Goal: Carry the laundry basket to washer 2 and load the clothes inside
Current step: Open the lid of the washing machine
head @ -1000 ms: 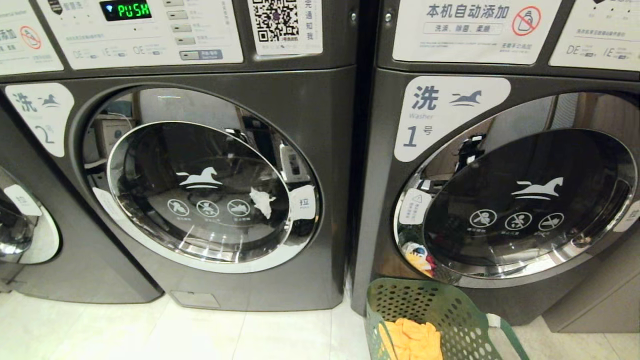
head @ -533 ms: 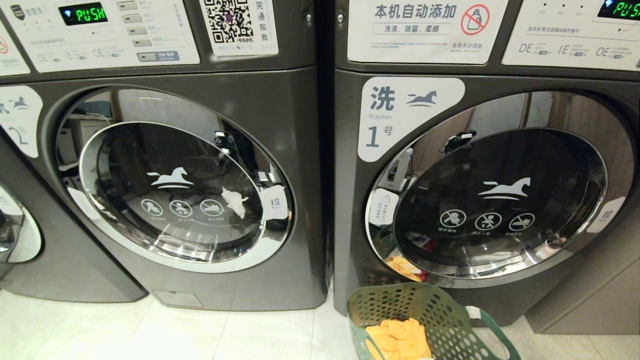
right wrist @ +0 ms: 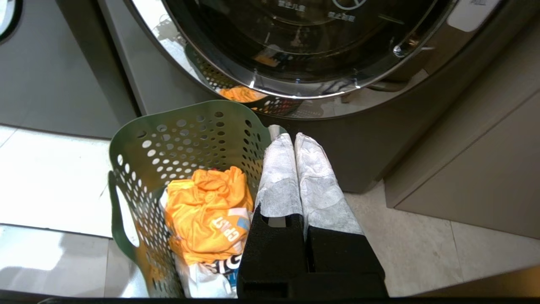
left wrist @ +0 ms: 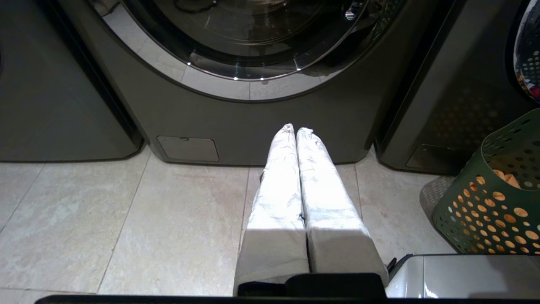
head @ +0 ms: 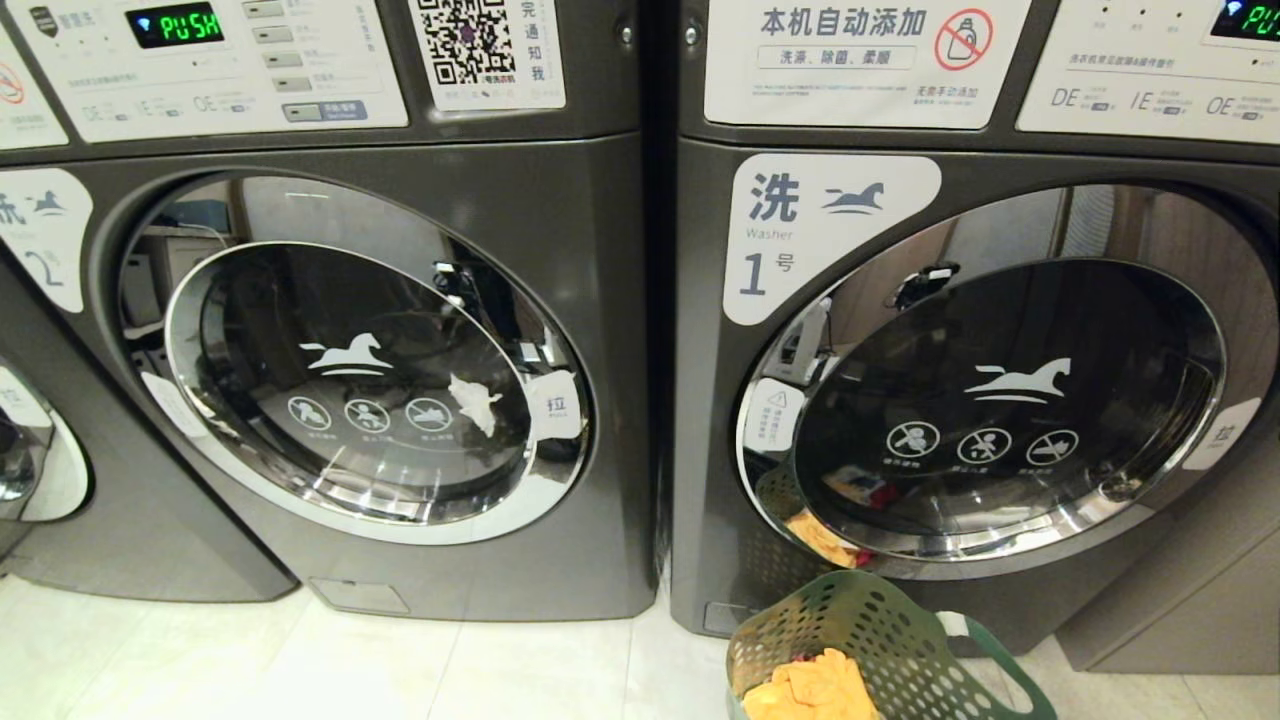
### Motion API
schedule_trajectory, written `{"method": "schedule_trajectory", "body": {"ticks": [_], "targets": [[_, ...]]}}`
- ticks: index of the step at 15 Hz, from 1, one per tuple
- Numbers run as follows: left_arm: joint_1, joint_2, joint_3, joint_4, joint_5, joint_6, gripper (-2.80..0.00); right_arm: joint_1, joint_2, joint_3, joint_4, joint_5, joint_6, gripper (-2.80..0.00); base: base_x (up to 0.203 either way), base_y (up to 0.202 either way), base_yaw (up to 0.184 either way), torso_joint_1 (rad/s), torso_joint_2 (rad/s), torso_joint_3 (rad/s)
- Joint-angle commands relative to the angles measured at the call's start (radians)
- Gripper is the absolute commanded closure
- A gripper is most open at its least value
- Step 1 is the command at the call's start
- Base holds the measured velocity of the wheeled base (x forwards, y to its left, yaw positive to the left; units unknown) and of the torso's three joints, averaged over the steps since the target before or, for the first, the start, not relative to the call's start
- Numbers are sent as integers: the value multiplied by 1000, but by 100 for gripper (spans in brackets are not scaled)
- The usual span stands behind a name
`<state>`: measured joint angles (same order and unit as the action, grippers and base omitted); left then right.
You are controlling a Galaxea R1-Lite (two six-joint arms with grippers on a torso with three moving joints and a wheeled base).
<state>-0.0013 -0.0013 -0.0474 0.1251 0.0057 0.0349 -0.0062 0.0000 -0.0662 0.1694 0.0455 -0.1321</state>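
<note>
Head view showed the laundry basket (head: 885, 650) before washer 1 (head: 975, 330); both closed, empty grippers should grip its handles squarely.

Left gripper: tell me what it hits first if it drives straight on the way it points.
Probably the lower front panel of washer 2, below its door. The shut left gripper points at it over bare floor; depth is unclear.

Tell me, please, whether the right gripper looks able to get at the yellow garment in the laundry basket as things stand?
Probably yes. The right gripper hangs shut just beside the laundry basket, whose top is open, and the yellow garment lies uppermost with nothing over it. It would have to open and clear the rim first.
</note>
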Motion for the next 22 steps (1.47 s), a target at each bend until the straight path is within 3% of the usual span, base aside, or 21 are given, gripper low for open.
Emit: {"method": "schedule_trajectory", "body": {"ticks": [1,14,22], "targets": [[0,0,0,1,0,0,0,0,2,0,1,0,-1,0,0,0,0,0,0,0],[0,0,0,1,2,-1,0,0,2,2,1,0,-1,0,2,-6,145,1,2,2],[0,0,-1,1,2,-1,0,0,2,2,1,2,0,0,0,-1,10,0,0,1]]}}
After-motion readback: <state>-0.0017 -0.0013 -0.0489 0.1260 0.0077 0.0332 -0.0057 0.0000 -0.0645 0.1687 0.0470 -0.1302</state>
